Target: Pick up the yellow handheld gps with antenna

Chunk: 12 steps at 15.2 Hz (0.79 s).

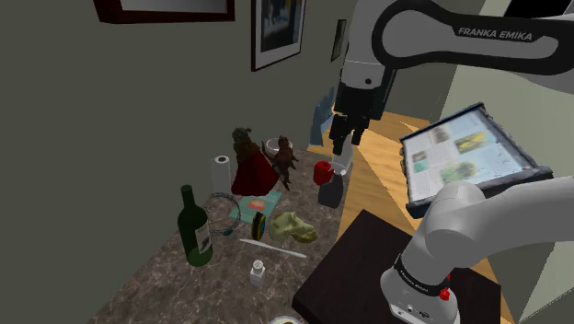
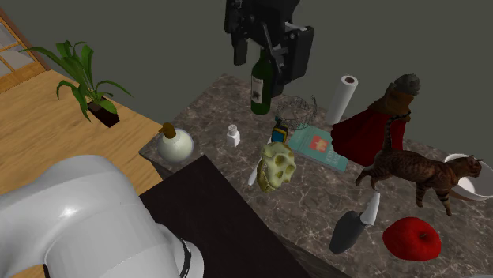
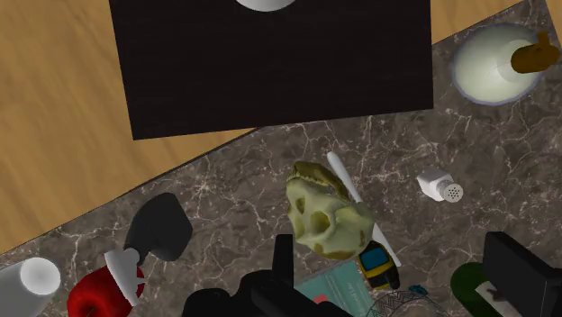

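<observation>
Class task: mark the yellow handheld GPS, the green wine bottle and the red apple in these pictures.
yellow handheld GPS (image 3: 376, 266): wrist view, middle of its body.
green wine bottle (image 2: 261, 88): second exterior view, on its body.
red apple (image 2: 411, 240): second exterior view, middle of its skin.

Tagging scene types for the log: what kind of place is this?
Probably a home kitchen or dining corner: a stone-patterned counter holding a wine bottle and a paper towel roll, framed pictures on the wall, and a wood floor with a potted plant.
</observation>
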### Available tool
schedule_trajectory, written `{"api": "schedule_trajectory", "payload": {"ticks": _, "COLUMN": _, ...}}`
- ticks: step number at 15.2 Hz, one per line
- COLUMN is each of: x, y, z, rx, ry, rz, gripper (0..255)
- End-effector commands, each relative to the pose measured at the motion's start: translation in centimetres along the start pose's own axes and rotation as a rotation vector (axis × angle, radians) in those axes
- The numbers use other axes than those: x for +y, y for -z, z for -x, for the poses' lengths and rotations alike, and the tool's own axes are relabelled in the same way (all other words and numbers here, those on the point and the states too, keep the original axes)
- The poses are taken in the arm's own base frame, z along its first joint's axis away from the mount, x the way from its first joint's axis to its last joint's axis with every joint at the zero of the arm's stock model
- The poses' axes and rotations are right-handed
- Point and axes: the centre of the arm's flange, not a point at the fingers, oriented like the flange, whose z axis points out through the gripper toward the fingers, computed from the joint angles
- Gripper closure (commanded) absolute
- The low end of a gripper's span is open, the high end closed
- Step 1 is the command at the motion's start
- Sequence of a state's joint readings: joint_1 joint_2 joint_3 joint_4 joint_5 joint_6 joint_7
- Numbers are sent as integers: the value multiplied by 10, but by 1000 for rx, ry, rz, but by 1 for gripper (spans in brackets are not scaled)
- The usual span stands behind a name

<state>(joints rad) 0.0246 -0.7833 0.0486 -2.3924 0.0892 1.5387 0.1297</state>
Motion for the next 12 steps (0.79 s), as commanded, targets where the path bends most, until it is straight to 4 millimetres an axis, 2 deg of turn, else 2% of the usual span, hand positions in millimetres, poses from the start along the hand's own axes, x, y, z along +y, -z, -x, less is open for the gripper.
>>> {"api": "schedule_trajectory", "payload": {"ticks": 1, "x": 0, "y": 0, "z": 0, "rx": 0, "ry": 0, "rz": 0, "gripper": 0}}
{"api": "schedule_trajectory", "payload": {"ticks": 12, "x": -16, "y": -110, "z": -101, "rx": -79, "ry": -200, "rz": -95, "gripper": 0}}
